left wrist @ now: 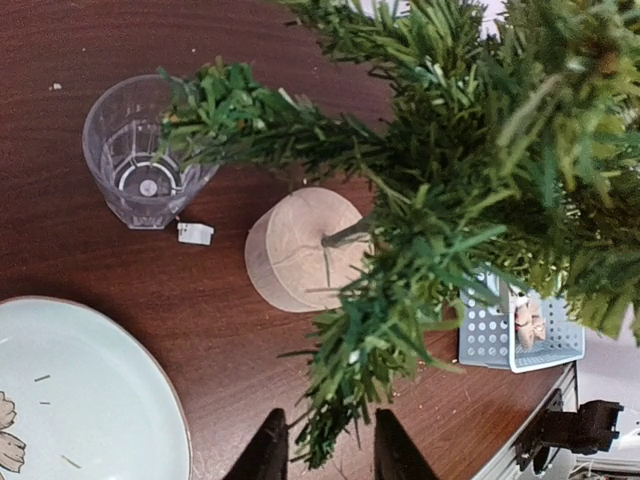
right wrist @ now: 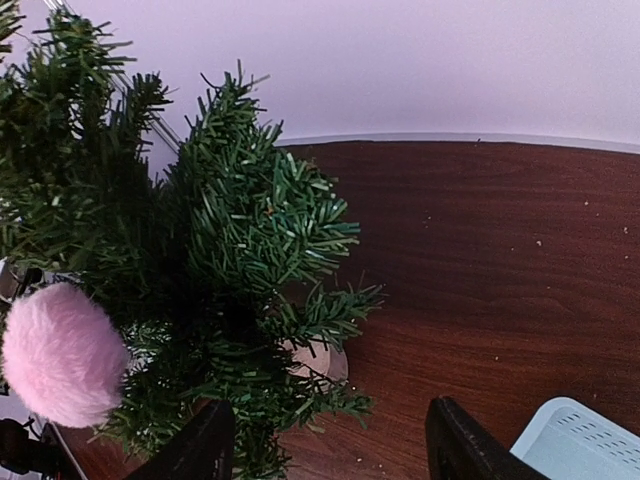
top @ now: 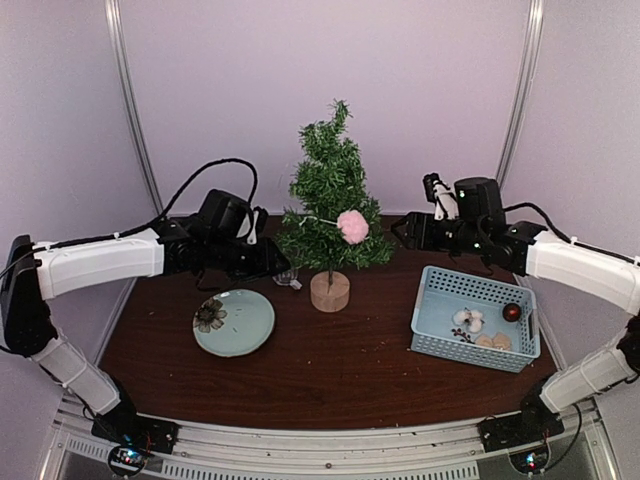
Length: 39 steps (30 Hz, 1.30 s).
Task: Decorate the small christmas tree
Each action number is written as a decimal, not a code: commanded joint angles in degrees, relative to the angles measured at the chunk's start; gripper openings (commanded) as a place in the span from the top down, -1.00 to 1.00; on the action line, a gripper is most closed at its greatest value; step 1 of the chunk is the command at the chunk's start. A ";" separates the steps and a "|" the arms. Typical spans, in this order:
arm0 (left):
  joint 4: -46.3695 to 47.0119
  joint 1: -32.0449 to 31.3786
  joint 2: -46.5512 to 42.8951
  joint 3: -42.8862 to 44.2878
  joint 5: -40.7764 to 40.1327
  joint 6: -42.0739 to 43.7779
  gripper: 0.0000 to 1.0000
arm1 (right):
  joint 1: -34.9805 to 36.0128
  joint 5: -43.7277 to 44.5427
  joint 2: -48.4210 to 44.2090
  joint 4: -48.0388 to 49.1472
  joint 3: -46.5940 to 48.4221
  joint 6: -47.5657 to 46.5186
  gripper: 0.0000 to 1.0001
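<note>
Left gripper [left wrist: 330, 450] jaws narrowly apart astride a branch tip of the small christmas tree [left wrist: 480, 150], not clamped. Right gripper [right wrist: 330, 450] jaws wide, empty.

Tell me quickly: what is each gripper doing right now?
Left gripper: open, straddling a branch tip of the small green bristly christmas tree, not clamped.
Right gripper: open, holding nothing.

Dark wood bench [top: 330, 365]. Standing on it, left to right:
- pale green plate [top: 245, 325], flower motif
- clear glass [left wrist: 145, 165], upright, with a white scrap [left wrist: 195, 233] just beside it
- small christmas tree [top: 330, 190] on its round stump base [top: 330, 291]
- light blue basket [top: 438, 308]
</note>
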 commanded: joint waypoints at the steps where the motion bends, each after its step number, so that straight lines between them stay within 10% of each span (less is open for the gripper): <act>1: 3.71 0.64 1.15 0.31 0.89 -0.31 0.55 | -1.70 -5.23 3.69 4.30 3.60 2.76 -0.33; 6: 4.05 2.22 1.43 -0.04 0.98 -0.15 1.00 | -2.51 -7.77 8.18 6.25 5.88 4.16 -0.33; 27: 1.53 13.04 11.52 9.08 10.16 9.91 1.00 | -3.84 -17.33 12.00 11.71 8.14 5.58 -0.49; 34: -0.91 13.84 15.96 15.17 11.94 14.39 1.00 | -3.84 -20.82 15.73 12.69 11.08 6.31 -0.23; 39: -1.35 14.35 18.25 17.49 12.66 15.07 1.00 | -3.79 -22.66 16.68 13.64 11.17 7.94 0.38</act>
